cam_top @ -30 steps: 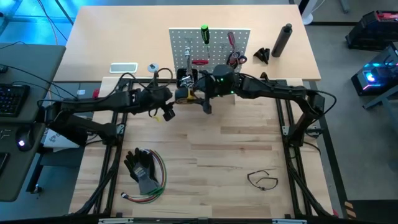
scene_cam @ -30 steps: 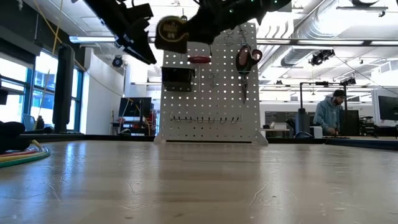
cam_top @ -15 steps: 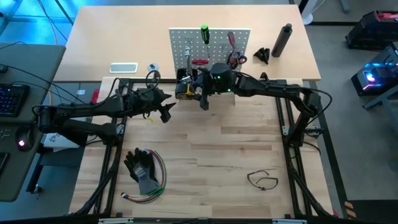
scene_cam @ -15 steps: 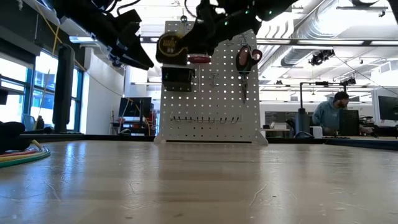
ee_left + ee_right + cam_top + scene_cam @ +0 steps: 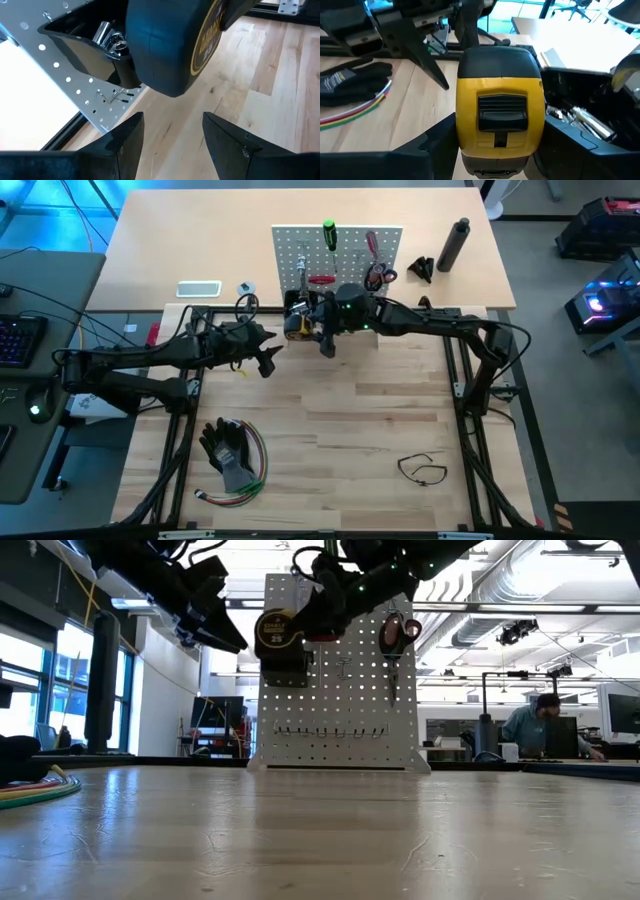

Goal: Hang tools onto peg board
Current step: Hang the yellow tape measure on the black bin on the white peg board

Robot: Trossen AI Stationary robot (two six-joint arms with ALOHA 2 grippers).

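Observation:
The white peg board stands upright at the table's far side, a small black bin on its front holding silver bits. Green and red-handled tools hang on it. My right gripper is shut on the yellow tape measure, held in the air right at the bin. My left gripper is open and holds nothing; it hovers just left of and nearer than the tape measure. A pair of black-framed glasses lies on the table, near right. My right gripper pinches the tape measure between its two fingers, one on each flat side. The fingers come from the table's right, slanting a little down. The tape measure is lifted clear of the table, its labelled side toward the near edge. Whether it touches the bin, I cannot tell.
Black gloves with coloured wires lie near left on the table. Behind the board stand a dark bottle, a small black object and a white slab. A person is in the room beyond the table.
My right gripper has come down with the tape measure and moved toward the peg board, so the tape measure now hangs level with the black bin instead of near the board's top. My left gripper has turned a little and then kept still.

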